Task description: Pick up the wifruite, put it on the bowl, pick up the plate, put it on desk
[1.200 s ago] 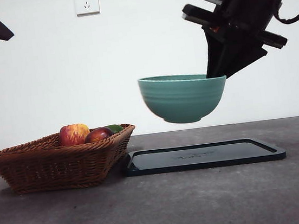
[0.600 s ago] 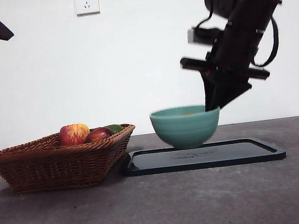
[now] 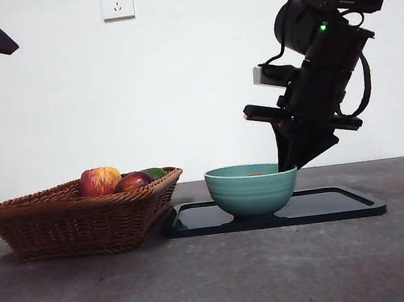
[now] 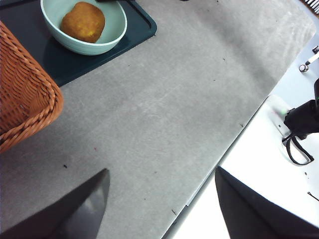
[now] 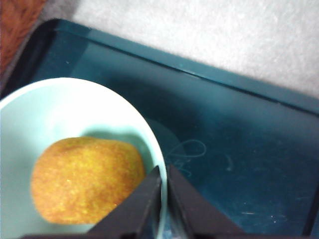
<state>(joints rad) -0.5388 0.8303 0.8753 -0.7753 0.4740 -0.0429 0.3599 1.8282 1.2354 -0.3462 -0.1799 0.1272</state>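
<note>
Front view shows the bowl (image 3: 253,189) — airborne a second ago — now resting on the dark tray (image 3: 341,204) at centre, right gripper (image 3: 289,162) still pinching its rim, kiwifruit (image 5: 87,179) inside.

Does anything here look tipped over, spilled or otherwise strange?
Nothing stands out. The bowl sits upright on the dark tray, with the kiwifruit inside it. The right gripper pinches the bowl's rim. The fruit in the wicker basket lies tidy, and nothing has spilled on the desk.
</note>
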